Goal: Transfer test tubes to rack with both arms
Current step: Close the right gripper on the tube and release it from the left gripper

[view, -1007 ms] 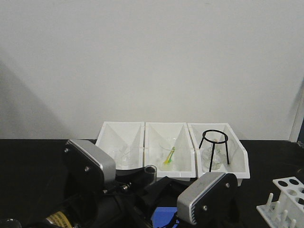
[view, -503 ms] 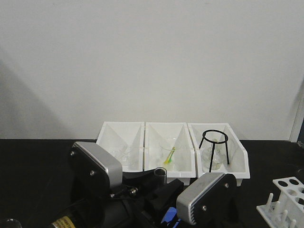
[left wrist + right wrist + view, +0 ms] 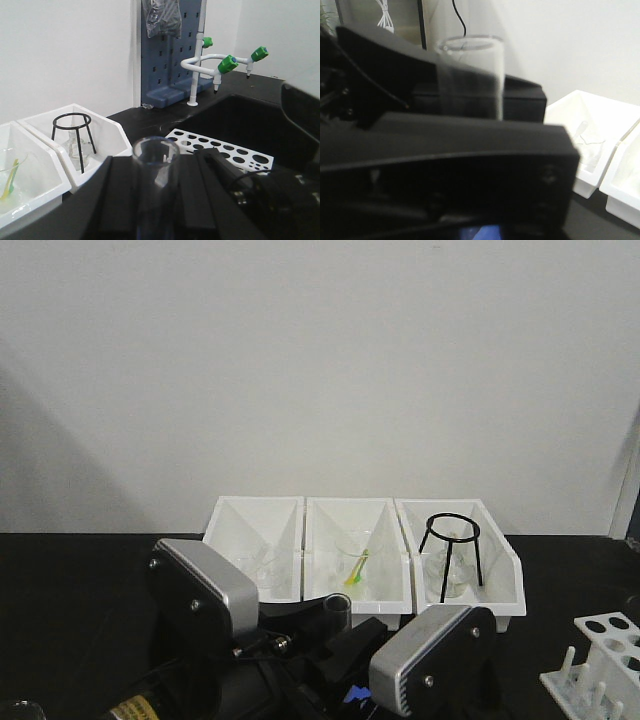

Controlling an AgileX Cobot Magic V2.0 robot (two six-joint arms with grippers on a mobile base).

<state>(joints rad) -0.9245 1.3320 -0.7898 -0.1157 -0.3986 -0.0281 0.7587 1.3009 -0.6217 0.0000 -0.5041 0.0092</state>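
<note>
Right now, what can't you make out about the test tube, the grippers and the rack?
- test tube: lower end hidden inside the left gripper, left wrist view.
- right gripper: right wrist view is blurred and too close; which gripper clamps the tube is unclear.
- rack: cut off by the front view's right and bottom edges.

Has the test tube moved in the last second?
Yes. The test tube has shifted right and a little lower, ending under the middle bin's front edge.
</note>
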